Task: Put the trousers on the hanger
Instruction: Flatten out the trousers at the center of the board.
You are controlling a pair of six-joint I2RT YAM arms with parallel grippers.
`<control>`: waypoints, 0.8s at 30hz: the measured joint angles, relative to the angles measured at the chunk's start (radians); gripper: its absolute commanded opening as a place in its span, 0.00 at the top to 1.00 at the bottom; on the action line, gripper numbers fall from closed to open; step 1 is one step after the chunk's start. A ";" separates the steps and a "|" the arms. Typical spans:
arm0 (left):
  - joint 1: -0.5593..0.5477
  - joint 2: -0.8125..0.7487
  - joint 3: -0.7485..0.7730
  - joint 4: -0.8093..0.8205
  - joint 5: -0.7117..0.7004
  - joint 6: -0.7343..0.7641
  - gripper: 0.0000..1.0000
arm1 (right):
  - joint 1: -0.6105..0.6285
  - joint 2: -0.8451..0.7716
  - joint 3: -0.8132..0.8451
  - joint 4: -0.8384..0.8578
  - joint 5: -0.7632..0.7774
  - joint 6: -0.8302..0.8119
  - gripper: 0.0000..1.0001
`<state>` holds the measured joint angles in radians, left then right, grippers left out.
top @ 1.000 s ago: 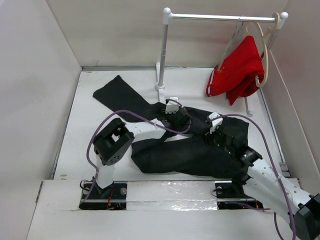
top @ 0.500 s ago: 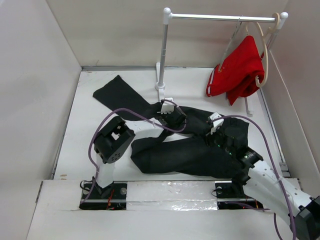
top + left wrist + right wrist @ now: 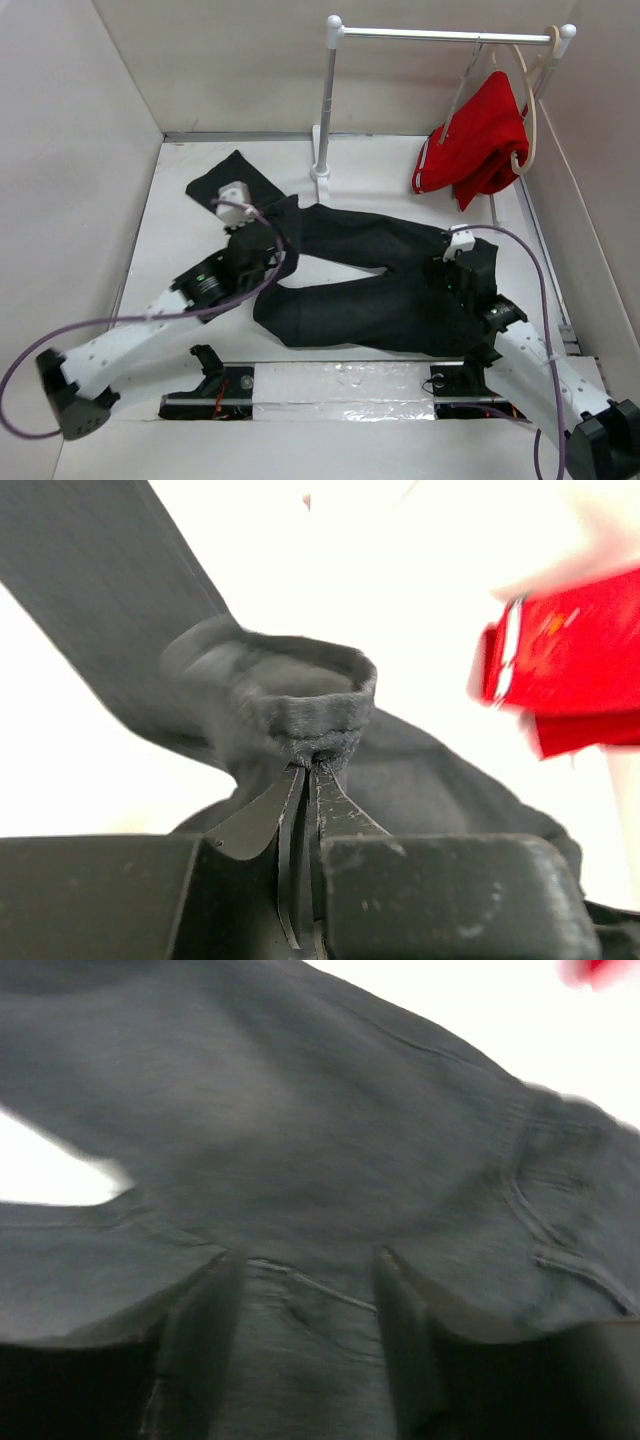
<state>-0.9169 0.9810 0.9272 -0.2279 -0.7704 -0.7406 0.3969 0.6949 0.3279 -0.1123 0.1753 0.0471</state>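
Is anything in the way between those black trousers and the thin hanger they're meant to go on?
Yes, partly. The red garment on the cream hanger hangs over part of the thin grey hanger on the same rail. Nothing else visible lies between it and the trousers.

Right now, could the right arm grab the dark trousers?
Probably yes: the right gripper is open directly over the trousers with nothing between them, while the left gripper pinches a fold of one leg.

Bright even light; wrist views motion-blurred.
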 measured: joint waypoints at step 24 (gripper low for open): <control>0.030 -0.689 -0.032 -0.323 -0.128 0.126 1.00 | -0.848 0.681 0.114 0.397 -0.391 0.079 0.17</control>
<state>-0.8871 0.2920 0.8948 -0.5507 -0.8986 -0.6147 -0.4511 1.3762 0.4423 0.2848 -0.2161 0.1261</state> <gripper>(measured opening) 0.010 0.843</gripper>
